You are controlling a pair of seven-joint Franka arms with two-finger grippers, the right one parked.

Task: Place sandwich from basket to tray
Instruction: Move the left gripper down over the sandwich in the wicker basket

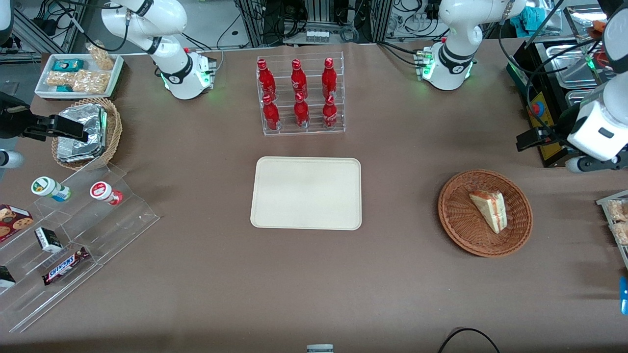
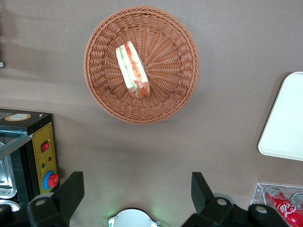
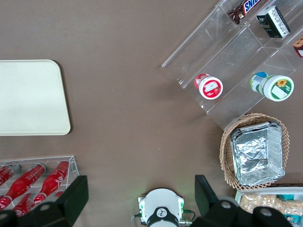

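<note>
The table carries six red bottles in one clear acrylic rack, one cream rectangular tray, one reddish-brown wicker basket holding one triangular sandwich, and one left-arm gripper above it.

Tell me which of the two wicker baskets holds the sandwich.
The wide, shallow reddish-brown basket under the open gripper holds the sandwich; the deeper tan basket holds foil packs.

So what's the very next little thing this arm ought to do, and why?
Probably lower the open end effector toward the sandwich. The sandwich lies untouched in the wicker basket, the end effector hangs high above the table beside the basket and holds nothing, and the cream tray has nothing on it.
</note>
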